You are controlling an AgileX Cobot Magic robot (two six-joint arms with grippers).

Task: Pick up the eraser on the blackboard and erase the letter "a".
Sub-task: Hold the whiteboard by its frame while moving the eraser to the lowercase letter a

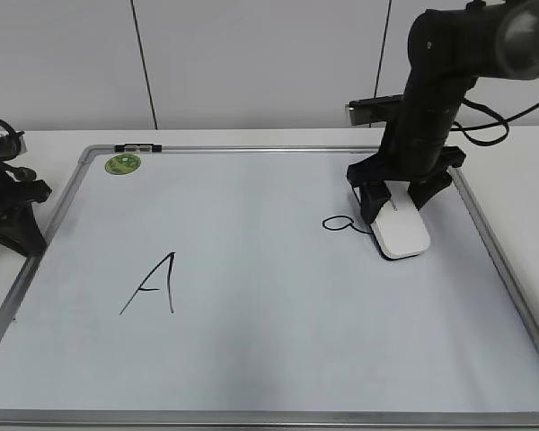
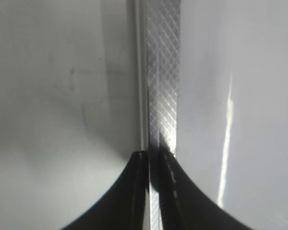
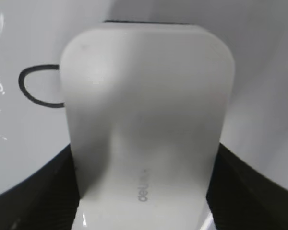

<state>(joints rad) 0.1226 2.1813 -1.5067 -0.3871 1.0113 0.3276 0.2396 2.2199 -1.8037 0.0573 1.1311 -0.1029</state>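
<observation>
1. On the right half of the large white dry-erase blackboard (image 1: 269, 341) with its silver-grey metal frame, the flat white rounded-rectangle plastic eraser (image 1: 400, 235) is pressed flat against the surface.
2. The eraser is clasped on both long sides by the black right gripper (image 1: 398, 205); in the right wrist view the dark fingers (image 3: 240, 187) are seen tight against its edges, with small grey lettering on its top.
3. The small handwritten black letter "a" (image 1: 338, 224) is partly covered: its round loop is seen at the eraser's left edge, touching it.
4. A bigger angular capital "A" (image 1: 153, 285) is drawn well apart, on the board's left half.
5. A round green sticker (image 1: 123, 164) is noted near the far left corner.
6. The left gripper (image 1: 9, 211) is parked off the board's left edge; it is closed.
</observation>
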